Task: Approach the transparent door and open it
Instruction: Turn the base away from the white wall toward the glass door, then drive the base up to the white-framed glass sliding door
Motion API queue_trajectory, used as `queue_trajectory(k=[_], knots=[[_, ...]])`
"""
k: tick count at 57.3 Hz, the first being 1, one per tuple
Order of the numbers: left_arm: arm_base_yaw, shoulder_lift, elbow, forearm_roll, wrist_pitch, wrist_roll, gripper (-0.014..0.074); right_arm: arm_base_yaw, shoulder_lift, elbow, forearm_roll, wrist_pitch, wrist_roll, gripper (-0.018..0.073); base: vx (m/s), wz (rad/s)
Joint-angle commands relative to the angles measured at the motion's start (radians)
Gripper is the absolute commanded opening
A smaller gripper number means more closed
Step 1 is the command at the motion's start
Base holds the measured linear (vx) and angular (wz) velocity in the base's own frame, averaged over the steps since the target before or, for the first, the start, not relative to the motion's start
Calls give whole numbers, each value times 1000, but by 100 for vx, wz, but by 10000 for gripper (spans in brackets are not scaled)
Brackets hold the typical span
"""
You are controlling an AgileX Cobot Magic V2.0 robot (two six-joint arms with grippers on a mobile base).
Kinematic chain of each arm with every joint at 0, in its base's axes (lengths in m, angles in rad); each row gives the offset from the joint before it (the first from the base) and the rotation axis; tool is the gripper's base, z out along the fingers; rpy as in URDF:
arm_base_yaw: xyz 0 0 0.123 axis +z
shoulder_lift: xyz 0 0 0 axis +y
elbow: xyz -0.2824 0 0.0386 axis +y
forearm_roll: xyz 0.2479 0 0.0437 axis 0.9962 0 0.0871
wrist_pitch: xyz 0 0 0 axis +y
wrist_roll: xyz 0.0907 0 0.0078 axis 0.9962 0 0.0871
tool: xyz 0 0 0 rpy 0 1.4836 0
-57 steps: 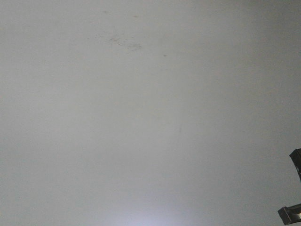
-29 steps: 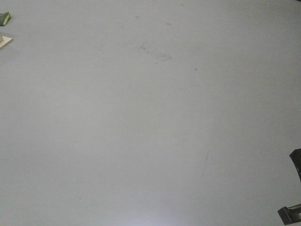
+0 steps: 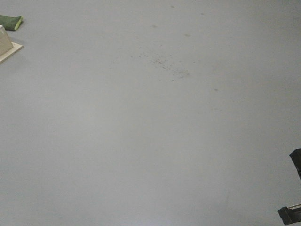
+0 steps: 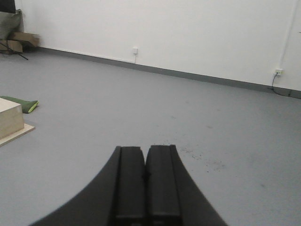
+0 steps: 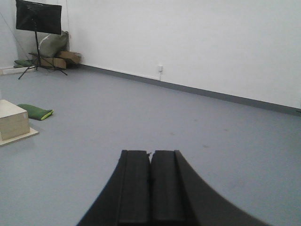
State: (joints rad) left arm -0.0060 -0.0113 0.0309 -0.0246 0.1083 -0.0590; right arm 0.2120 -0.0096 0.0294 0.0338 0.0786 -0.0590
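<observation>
The transparent door is out of view in every frame. My left gripper (image 4: 145,149) is shut and empty, its two black fingers pressed together, pointing over bare grey floor toward a white wall. My right gripper (image 5: 151,153) is also shut and empty, pointing the same way. In the front-facing view only a dark bit of the robot (image 3: 294,214) shows at the lower right corner.
A pale wooden box on a board (image 4: 10,123) (image 5: 13,123) (image 3: 5,45) and a green cushion (image 4: 19,104) (image 5: 35,112) (image 3: 10,21) lie at the left. A black stand (image 5: 38,19) and cardboard boxes (image 5: 59,60) sit in the far left corner. Scuff specks (image 3: 164,63) mark the floor.
The floor specks have shifted right and down in the front view, and the wooden box and green cushion have come further into view at the upper left. The grippers stay shut.
</observation>
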Motion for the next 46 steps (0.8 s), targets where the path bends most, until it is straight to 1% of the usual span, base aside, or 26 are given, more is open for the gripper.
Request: queue_trajectory(k=[1, 19, 46], knots=[[-5, -14, 9, -8, -89, -9, 3, -5, -16, 5, -1, -84, -9, -4, 49, 23], [-5, -14, 9, -8, -89, -9, 3, -5, -16, 5, -1, -84, -9, -4, 50, 36], [-5, -14, 9, -8, -89, -9, 3, -5, -16, 5, -1, -84, -9, -4, 55, 53]])
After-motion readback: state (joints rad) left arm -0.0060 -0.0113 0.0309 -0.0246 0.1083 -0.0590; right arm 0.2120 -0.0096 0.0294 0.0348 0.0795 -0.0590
